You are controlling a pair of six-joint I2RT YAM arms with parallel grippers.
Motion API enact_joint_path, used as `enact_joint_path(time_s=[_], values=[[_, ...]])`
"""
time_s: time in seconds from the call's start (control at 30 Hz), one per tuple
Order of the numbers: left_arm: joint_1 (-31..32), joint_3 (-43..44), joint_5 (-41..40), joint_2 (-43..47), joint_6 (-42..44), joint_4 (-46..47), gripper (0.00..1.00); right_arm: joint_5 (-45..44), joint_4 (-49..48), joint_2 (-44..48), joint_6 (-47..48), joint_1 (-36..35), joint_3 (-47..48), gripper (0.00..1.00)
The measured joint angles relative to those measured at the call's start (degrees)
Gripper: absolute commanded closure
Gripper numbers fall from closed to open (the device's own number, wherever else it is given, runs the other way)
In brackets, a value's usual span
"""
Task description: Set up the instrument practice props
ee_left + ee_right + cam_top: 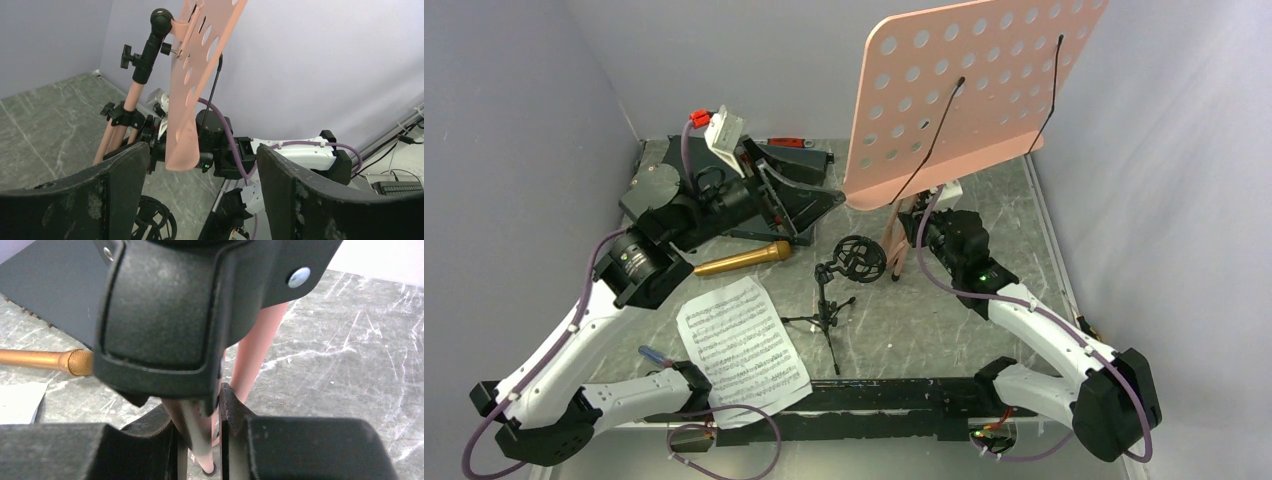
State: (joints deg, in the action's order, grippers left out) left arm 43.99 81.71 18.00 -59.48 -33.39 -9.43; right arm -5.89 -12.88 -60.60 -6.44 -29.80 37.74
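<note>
From above, the music stand [969, 95] is upright toward the far right corner of the worktop [1024, 225], its pink holed desk tilted. The right hand [911, 238] is low at its legs. The left hand [816, 205] hangs over the far left part, high above a black box [809, 155]. The gold microphone [744, 258] lies flat left of centre. The music sheet [742, 345] lies by the near edge on the left. The small mic stand [836, 295] stands mid-worktop, between the sheet and the music stand.

In the left wrist view, the left hand's fingers [100, 195] are spread wide and hold nothing.

In the right wrist view, the right hand's fingers [310, 450] are narrowed onto a thin pink leg of the music stand.
</note>
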Motion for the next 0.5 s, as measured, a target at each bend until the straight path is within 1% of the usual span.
enact_joint_path(time_s=[0.17,0.37,0.5], values=[[0.04,-0.46,-2.21,2.45,1.33,-3.52,0.13,-0.2,0.83,0.42,-0.2,0.09,0.0,1.0],[0.04,-7.98,-10.84,9.18,3.1,-6.86,0.11,-0.04,2.32,0.72,0.31,0.09,0.46,1.0],[0.04,-13.0,-17.7,11.5,4.46,-8.98,0.11,0.48,3.98,0.66,0.7,0.09,1.33,1.0]])
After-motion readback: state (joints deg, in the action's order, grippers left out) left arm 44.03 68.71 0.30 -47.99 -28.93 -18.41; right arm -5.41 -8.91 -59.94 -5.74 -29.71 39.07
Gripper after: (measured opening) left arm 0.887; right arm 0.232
